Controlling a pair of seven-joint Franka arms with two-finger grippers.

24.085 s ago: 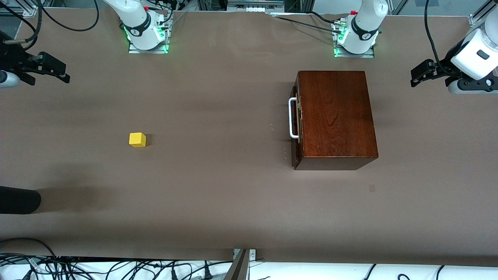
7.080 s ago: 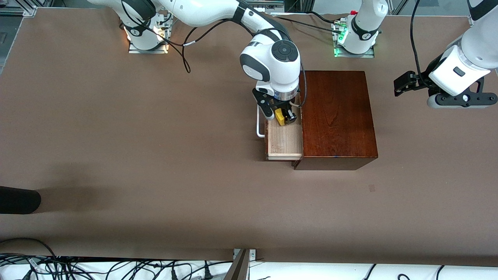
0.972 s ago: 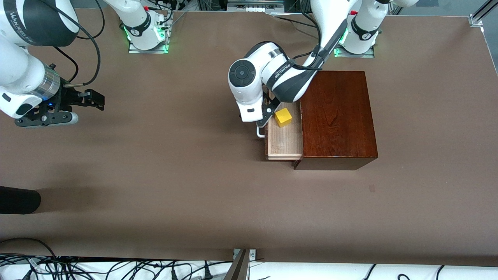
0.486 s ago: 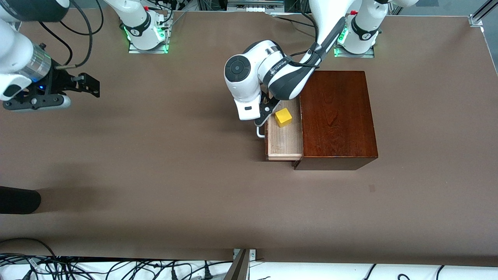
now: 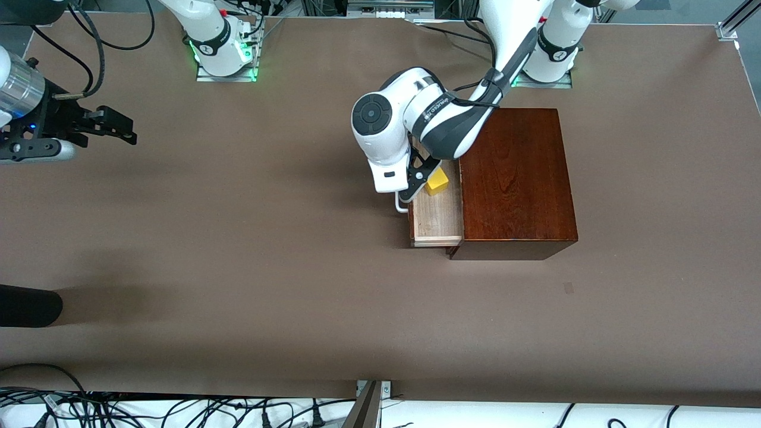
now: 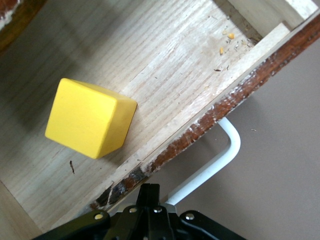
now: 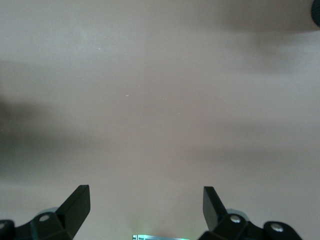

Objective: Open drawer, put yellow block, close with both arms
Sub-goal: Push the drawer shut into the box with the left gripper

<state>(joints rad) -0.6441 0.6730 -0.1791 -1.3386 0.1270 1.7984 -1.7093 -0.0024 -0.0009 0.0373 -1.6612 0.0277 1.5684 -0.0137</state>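
Note:
The drawer (image 5: 437,223) stands partly out of the reddish-brown wooden box (image 5: 514,178), its white handle (image 5: 399,205) toward the right arm's end. The yellow block (image 5: 438,182) lies on the drawer floor, free of any gripper. My left gripper (image 5: 413,190) is shut and empty, low at the drawer's dark front beside the handle. In the left wrist view the block (image 6: 90,117) rests on the pale wood (image 6: 165,75), and my left gripper's (image 6: 150,192) fingers are pressed together next to the handle (image 6: 220,160). My right gripper (image 5: 122,128) is open and empty over bare table at the right arm's end; it also shows in the right wrist view (image 7: 146,197).
A dark rounded object (image 5: 27,304) lies at the table's edge at the right arm's end, nearer to the front camera. Cables run along the table's near edge. The two arm bases (image 5: 223,53) stand along the top of the front view.
The drawer has slid a little way into the box with my left gripper at its front. My right gripper has drawn back toward the table's end.

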